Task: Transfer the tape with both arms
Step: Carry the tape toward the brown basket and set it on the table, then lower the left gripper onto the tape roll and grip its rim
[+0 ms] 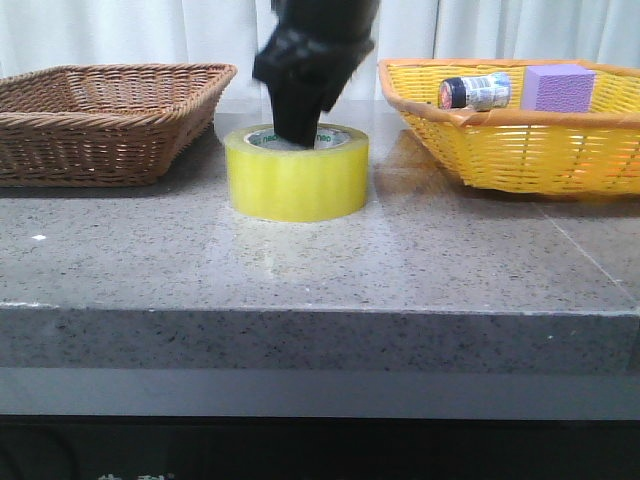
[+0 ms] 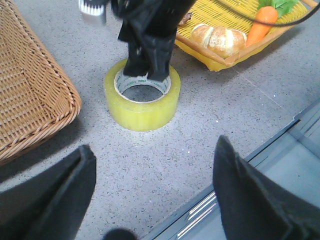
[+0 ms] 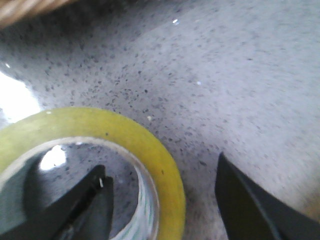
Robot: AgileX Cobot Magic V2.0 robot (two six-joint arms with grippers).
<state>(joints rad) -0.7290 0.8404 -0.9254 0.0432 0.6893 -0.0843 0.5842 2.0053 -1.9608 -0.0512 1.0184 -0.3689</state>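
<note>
The tape (image 1: 297, 178), a wide yellow roll with a white, green-lettered core, lies flat on the grey stone table between two baskets. It also shows in the left wrist view (image 2: 142, 107) and the right wrist view (image 3: 150, 145). My right gripper (image 1: 298, 128) lifts away from it after letting go and also shows in the left wrist view (image 2: 145, 72). In its own view the right gripper (image 3: 161, 165) is open and straddles the roll's wall, one finger inside the core and the other outside. My left gripper (image 2: 154, 145) is open and empty, above the table near its front edge.
A brown wicker basket (image 1: 100, 115) stands at the left. A yellow basket (image 1: 520, 150) at the right holds a black-capped jar (image 1: 478, 92) and a purple block (image 1: 558, 88); bread (image 2: 218, 39) and a carrot (image 2: 262, 22) lie in it too.
</note>
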